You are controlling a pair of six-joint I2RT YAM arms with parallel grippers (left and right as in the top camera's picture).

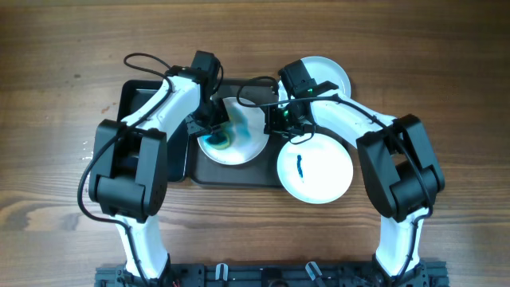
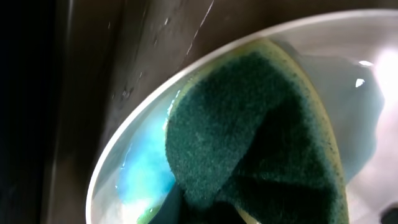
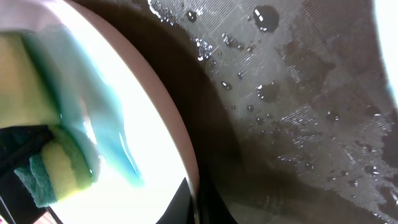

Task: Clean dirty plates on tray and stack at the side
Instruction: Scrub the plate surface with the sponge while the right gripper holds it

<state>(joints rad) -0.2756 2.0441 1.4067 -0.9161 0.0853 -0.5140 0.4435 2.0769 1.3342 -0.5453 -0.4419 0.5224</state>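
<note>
Overhead – tray: The tray lies across the middle of the wood table, with a second, black tray against its left edge.
Overhead – centre plate: The centre plate sits on the tray, washed blue-green, its rim close to the tray's left edge.
Overhead – left gripper: My left gripper reaches in over the plate's left part, clamped on the sponge.
Overhead – right gripper: My right gripper meets the same plate at its right rim. My two wrists stand close together above it.
Overhead – near plate: The near plate, marked with one blue streak, lies at the tray's right corner on the base side. I cannot tell whether it overlaps the tray's rim.
Overhead – far plate: The far plate lies past the tray's far right corner, partly hidden by my right wrist.
Left wrist – sponge: The folded green scouring face is turned up and fills the middle of the frame. My own fingers are not clear here.
Left wrist – edge: The plate's rim arcs from lower left to upper right, with dark tray floor outside it and a pale-blue wash just inside.
Right wrist – grip: The plate's rim runs down into my right fingers, which are closed on it at the bottom of the frame.
Right wrist – sponge: The yellow-and-green sponge sits at the left, with a black left finger tight against it.
Right wrist – tray floor: Wet tray surface spreads to the right of the rim, beaded with water drops.
</note>
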